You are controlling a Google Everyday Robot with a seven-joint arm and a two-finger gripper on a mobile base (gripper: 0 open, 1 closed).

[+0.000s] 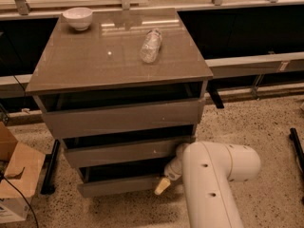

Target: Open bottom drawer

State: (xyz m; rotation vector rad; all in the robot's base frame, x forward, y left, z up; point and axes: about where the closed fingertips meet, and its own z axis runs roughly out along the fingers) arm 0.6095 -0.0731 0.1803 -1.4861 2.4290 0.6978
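Note:
A small taupe-grey cabinet [118, 56] stands in the middle of the camera view with three flat drawer fronts. The bottom drawer [114, 185] is the lowest front, pulled out a little, with a dark gap above it. The middle drawer [123, 152] and the top drawer [118, 118] also stand slightly out. My gripper [162, 185] is at the right end of the bottom drawer front, touching its top edge. My white arm [213, 175] comes up from the lower right behind it.
A white bowl [78, 18] and a lying plastic bottle [150, 45] rest on the cabinet top. A cardboard box [14, 179] stands on the floor at the lower left. Speckled floor [266, 122] lies to the right, with a dark bar [297, 146] at the far right.

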